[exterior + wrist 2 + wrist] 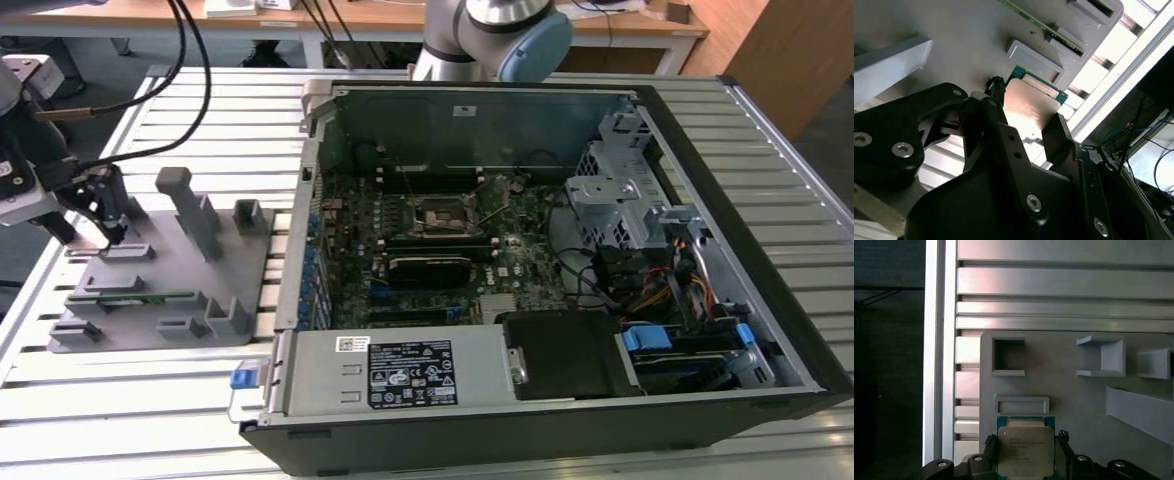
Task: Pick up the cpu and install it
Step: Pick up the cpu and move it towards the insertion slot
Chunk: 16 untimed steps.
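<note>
Two fingers [990, 441]: one against each opposite edge of the cpu [1025, 452], closed in to its width, seen in both wrist views
gripper [104, 236]: low over the grey fixture tray [167, 265], at the exterior view's left
cpu spot: held above the tray's edge, just beside a small grey bracket [1021, 404], well apart from the socket [439, 216] in the open case [781, 300]
hold: thin rim only, contact looks slim
risk 1: chip tilts or slips free on a lift; cause is the shallow edge hold
risk 2: corner snags the bracket; cause is the tight clearance
risk 3: skewed hold carries over to the socket, so the chip seats crooked and contacts get damaged
risk 4: arm clips the case wall going in
</note>
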Tool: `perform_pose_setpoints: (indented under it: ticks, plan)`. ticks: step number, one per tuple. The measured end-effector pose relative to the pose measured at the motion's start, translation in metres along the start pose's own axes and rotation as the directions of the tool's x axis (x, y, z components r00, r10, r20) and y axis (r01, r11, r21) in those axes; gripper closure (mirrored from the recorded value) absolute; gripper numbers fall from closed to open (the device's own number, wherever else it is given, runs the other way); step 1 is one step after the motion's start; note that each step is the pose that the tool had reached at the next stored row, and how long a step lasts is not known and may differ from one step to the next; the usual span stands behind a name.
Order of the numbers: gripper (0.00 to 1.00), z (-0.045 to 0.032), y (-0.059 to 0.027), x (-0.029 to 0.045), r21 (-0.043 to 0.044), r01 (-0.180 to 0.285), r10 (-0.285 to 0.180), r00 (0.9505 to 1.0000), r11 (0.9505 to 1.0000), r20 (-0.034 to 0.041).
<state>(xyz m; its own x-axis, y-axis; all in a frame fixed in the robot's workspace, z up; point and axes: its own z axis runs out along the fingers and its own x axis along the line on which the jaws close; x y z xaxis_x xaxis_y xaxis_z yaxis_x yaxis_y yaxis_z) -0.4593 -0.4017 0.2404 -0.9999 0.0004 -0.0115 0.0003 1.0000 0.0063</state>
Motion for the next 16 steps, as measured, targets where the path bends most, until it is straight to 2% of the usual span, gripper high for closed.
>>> perform_pose_setpoints:
  ticks: [16]
  plan:
    - [0.46,-0.0225,0.0006,-0.0001,-0.0003,0.000,0.000,1.0000,1.0000,0.0031]
